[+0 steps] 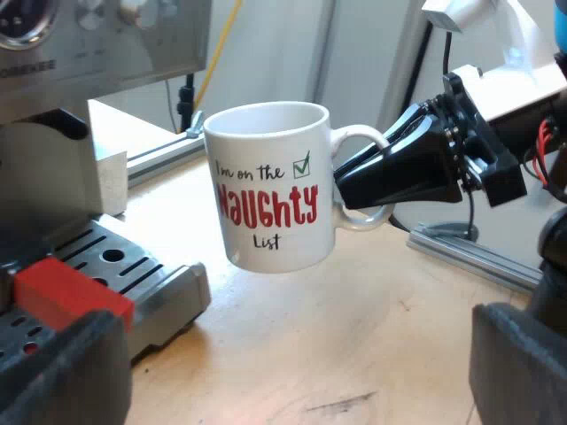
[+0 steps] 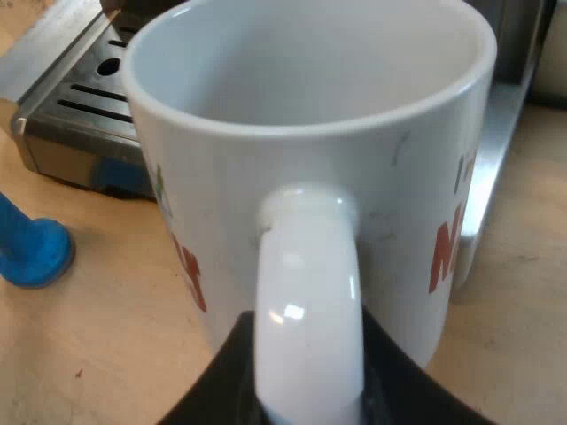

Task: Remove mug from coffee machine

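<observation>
Left wrist view, in order across: espresso machine (image 1: 53, 53), brushed metal, gauge and knobs on the front panel. Lower down, red end of the holder handle (image 1: 73, 297), over the slotted drip tray (image 1: 133, 266). Next, the mug (image 1: 270, 190): just beside the tray's corner and clear of it, hanging in the air above the wooden desk (image 1: 354, 354), shadow on the wood beneath. Upright, rim about level.

Look of it: white glazed ceramic, straight wall, looped mug handle (image 1: 361, 135). Print facing this camera: "I'm on the" in black script, then a green tick in a black box, "NAUGHTY" in big red capitals, "List" in black script underneath.

Clamped on that loop: right jaws, reaching in from the side away from the machine. Nearest the camera: left jaws, wide apart, low over the desk, one side by the red end, mug well ahead of them.

Right wrist view: blue tamper (image 2: 31, 248) on the desk, near the drip tray's corner (image 2: 71, 97). Mug (image 2: 372, 204) close up, loop toward the camera, inside plain white as far down as visible, bottom hidden. Red lettering curving round both sides of the wall, faint grey scuffs on the glaze near the loop. Black pads (image 2: 217, 390) on either side of the loop's lower end, tight against it.
</observation>
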